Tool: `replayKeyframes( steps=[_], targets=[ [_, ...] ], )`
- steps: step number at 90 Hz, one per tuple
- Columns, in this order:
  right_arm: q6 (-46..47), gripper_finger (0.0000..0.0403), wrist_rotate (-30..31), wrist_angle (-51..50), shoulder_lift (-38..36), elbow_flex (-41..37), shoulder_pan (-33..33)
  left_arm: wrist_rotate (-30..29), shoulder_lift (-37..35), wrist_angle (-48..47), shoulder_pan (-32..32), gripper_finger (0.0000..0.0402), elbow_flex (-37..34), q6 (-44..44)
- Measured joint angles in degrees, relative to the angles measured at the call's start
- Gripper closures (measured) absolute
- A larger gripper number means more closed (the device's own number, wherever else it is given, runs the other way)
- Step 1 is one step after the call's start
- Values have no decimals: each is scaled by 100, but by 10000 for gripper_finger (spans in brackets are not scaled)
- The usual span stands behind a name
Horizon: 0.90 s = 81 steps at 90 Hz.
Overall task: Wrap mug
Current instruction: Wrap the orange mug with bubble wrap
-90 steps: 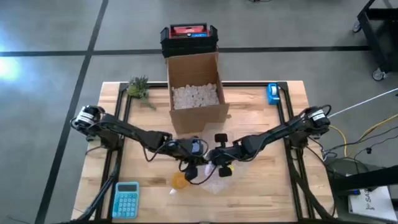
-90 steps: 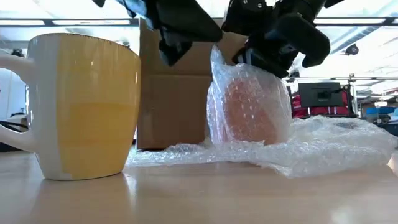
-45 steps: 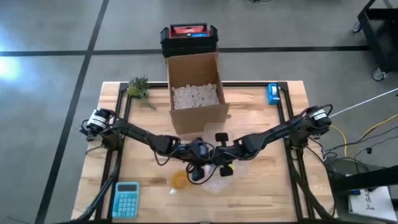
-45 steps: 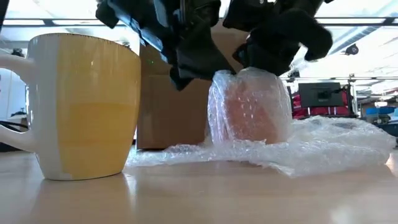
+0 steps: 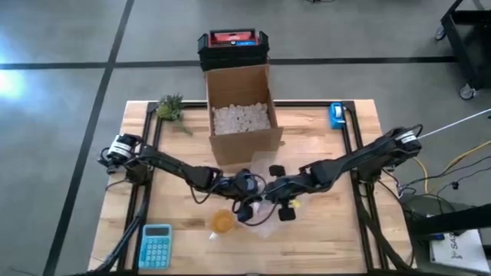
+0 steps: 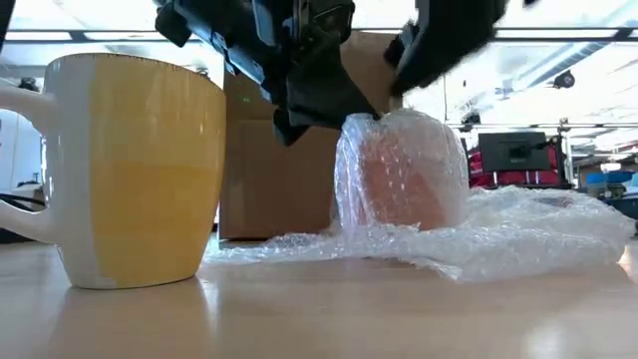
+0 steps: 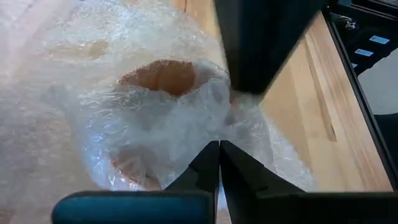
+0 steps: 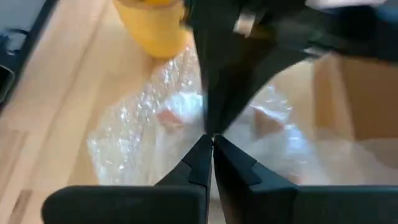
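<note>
An orange mug (image 6: pixel 404 184) is standing upright near the middle of the bench (image 5: pixel 330 230), with bubble wrap (image 6: pixel 518 234) pulled up around it and spreading out flat beside it. The left gripper (image 6: pixel 311 112) is sitting at the top edge of the wrapped mug, and its jaws are pinched tight on a fold of the bubble wrap. The right gripper (image 5: pixel 282 205) is hanging just above the mug with its jaws squeezed together, holding nothing. A yellow mug (image 6: pixel 135 170) is standing bare close by. A cardboard box (image 5: pixel 240 115) is sitting behind them.
</note>
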Motion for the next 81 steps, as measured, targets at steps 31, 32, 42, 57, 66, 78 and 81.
replayKeyframes(
  steps=[31, 32, 42, 57, 66, 78, 81],
  targets=[
    [-7, 401, 38, 155, 1249, 237, -86, 166, -283, 16, 7, 402, -11, -63],
    [-18, 401, 32, 148, 1249, 251, -86, 170, -296, 8, 5, 402, -11, -58],
    [-186, 401, 40, -16, 1128, 389, -88, 160, -330, -20, 2, 402, -11, 27],
    [-308, 400, 23, -231, 754, 538, -86, 94, -297, -97, 0, 402, -37, 48],
    [-255, 400, 15, -363, 488, 616, -75, -192, -280, -83, -4, 402, -111, -12],
    [-219, 400, 28, -1020, 213, 742, -75, -306, -214, -109, 4, 402, -175, -47],
    [-215, 400, 39, -1207, 147, 763, -75, -306, -189, -73, 4, 402, -175, -51]
  ],
)
